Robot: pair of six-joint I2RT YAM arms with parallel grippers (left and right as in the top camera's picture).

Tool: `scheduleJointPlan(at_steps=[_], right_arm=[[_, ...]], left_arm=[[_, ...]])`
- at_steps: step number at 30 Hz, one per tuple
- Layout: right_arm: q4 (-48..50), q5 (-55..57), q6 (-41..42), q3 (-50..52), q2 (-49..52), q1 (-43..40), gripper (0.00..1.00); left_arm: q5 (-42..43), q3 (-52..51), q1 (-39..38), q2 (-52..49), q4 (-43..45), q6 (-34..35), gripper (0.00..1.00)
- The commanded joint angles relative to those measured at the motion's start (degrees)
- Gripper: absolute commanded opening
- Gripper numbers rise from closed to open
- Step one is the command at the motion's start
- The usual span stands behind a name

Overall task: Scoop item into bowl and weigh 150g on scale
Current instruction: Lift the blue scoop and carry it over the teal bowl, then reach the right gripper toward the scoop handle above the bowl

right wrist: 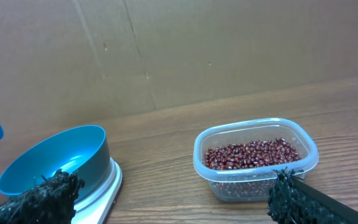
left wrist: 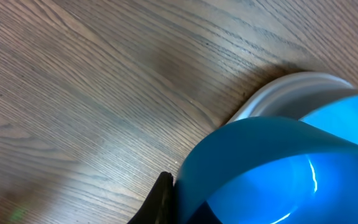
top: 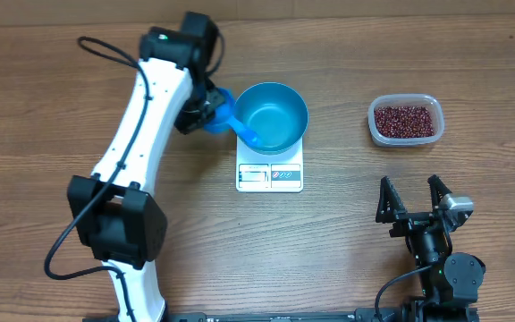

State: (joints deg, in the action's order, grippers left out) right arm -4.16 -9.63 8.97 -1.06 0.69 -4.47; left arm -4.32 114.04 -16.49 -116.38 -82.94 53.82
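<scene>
The bright-blue bowl (top: pixel 273 114) stands on the white scale (top: pixel 269 172), and no beans show inside it. My left gripper (top: pixel 200 113) is shut on a small blue scoop (top: pixel 223 114) at the bowl's left rim, with the scoop's narrow end hanging over the bowl. In the left wrist view the scoop (left wrist: pixel 272 174) fills the lower right against one black finger (left wrist: pixel 160 198); the bowl (left wrist: pixel 353 115) and scale edge (left wrist: pixel 278 93) lie behind. The maroon beans (top: pixel 405 119) (right wrist: pixel 253 153) fill a clear tub (top: pixel 379 125). My right gripper (top: pixel 413 199) (right wrist: pixel 169 199) stands open near the front right, holding nothing.
The clear tub (right wrist: pixel 257 180) sits to the right of the scale (right wrist: pixel 104 190) and bowl (right wrist: pixel 55 158). A brown cardboard wall (right wrist: pixel 197 50) backs the wooden table (top: pixel 347 233). The left arm (top: pixel 141 116) stretches from the front left towards the bowl.
</scene>
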Motion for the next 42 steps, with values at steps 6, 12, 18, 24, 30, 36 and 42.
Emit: scheduleJointPlan(at_steps=[6,12,18,24,30,36,42], right_arm=[[0.17,0.59,-0.5,0.61,-0.52,0.0,1.0],[0.17,0.59,-0.5,0.61,-0.52,0.0,1.0],[0.17,0.59,-0.5,0.61,-0.52,0.0,1.0],[0.17,0.59,-0.5,0.61,-0.52,0.0,1.0],[0.2,0.57,-0.5,0.61,-0.52,0.0,1.0],[0.17,0.48,-0.09,0.61,-0.52,0.0,1.0],[0.83,-2.97,3.8,0.61,-0.52,0.0,1.0]], left_arm=[[-5.97,1.31,-9.22,-0.39,-0.17,8.39,0.04],[-6.34,1.31,-14.36,-0.07,0.72,11.19,0.04],[-6.34,1.33,-17.2,0.26,1.09,11.39,0.04],[-4.63,1.33,-17.33,0.26,0.55,11.3,0.04],[-4.66,1.33,-17.33,0.26,0.52,10.47,0.04],[-4.63,1.33,-17.33,0.26,0.48,10.49,0.05],[-4.63,1.33,-17.33,0.26,0.48,9.05,0.04]])
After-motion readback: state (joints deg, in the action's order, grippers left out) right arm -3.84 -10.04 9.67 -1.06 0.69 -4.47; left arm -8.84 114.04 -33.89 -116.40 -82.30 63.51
